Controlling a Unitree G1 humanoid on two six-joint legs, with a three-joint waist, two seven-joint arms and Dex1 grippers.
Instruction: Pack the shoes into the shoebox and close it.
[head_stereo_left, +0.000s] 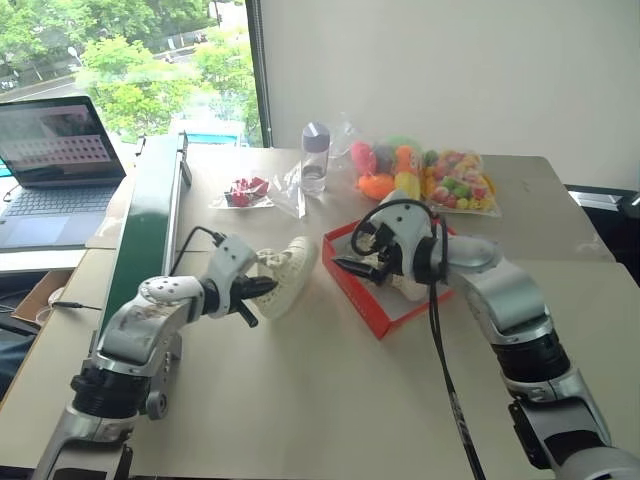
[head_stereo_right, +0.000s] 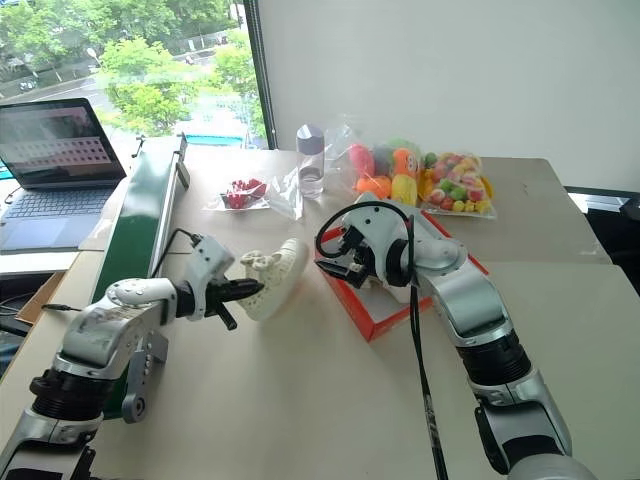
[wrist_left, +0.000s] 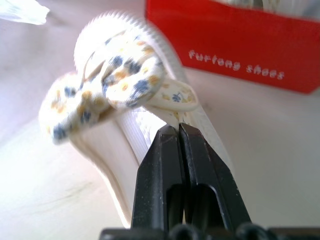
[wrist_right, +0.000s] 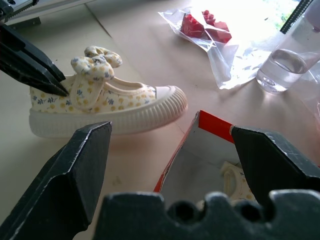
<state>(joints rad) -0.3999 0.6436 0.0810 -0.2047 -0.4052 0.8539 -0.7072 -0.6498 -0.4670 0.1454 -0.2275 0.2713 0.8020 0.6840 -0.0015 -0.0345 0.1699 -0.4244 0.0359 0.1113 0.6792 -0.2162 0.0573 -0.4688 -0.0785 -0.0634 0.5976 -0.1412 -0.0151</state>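
Observation:
A cream-white shoe (head_stereo_left: 291, 273) with a speckled bow is pinched at its heel edge by my left gripper (head_stereo_left: 262, 288), which is shut on it. The shoe is tilted, its toe toward the shoebox (head_stereo_left: 356, 292). The left wrist view shows the shut fingertips (wrist_left: 170, 137) on the shoe's rim (wrist_left: 172, 100), with the red shoebox wall (wrist_left: 240, 47) behind. The red shoebox lies open on the table with the other shoe (wrist_right: 234, 181) inside. My right gripper (head_stereo_left: 347, 264) hovers open over the box's left side, holding nothing.
A long green board (head_stereo_left: 146, 228) and a laptop (head_stereo_left: 55, 150) are to the left. Behind the box stand a clear bottle (head_stereo_left: 314, 158), a bag of colourful toys (head_stereo_left: 430, 175) and a small bag of red pieces (head_stereo_left: 247, 192). Bare tabletop lies in front.

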